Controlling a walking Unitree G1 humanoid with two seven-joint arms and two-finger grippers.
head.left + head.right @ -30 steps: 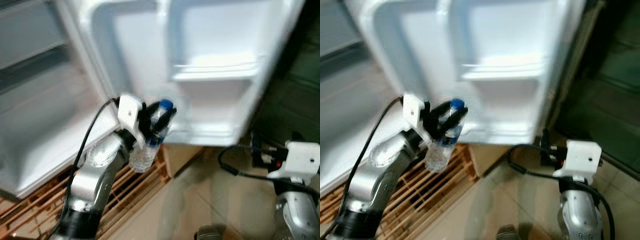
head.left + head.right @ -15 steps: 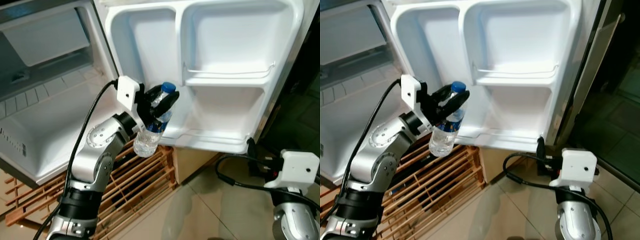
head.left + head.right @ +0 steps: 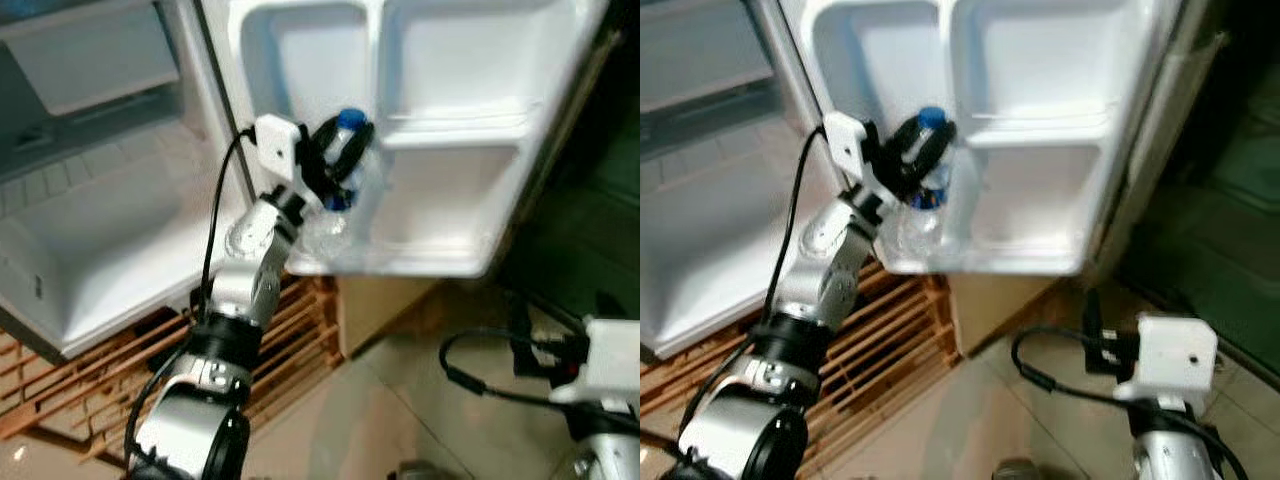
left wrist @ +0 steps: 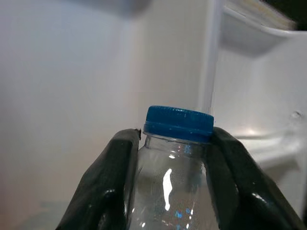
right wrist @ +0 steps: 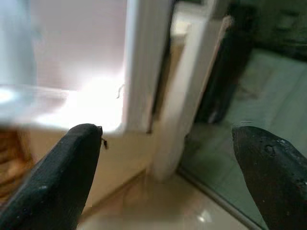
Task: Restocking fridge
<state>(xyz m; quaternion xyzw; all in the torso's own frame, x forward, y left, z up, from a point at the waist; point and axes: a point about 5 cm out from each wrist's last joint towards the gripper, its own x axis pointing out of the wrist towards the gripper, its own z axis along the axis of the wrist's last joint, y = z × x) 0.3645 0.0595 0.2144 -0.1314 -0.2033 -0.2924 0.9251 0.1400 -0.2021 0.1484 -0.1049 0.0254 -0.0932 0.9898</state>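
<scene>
A clear plastic water bottle (image 3: 338,205) with a blue cap (image 4: 178,123) is held upright by its neck in my left gripper (image 3: 340,152), which is shut on it. The bottle sits over the left end of the lower shelf (image 3: 420,255) of the open white fridge door (image 3: 470,70). In the left wrist view the two black fingers (image 4: 108,187) clamp the neck just under the cap. My right gripper (image 5: 168,158) hangs low at the right, open, with nothing between its fingers.
The open fridge compartment (image 3: 90,230) with its white floor lies to the left. A wooden slatted rack (image 3: 110,390) stands on the tiled floor (image 3: 400,420) under the fridge. Dark glass panels (image 3: 590,220) lie to the right of the door.
My left arm has reached forward and carried the bottle into the door's lower shelf area. The view has shifted a little and is slightly blurred.
</scene>
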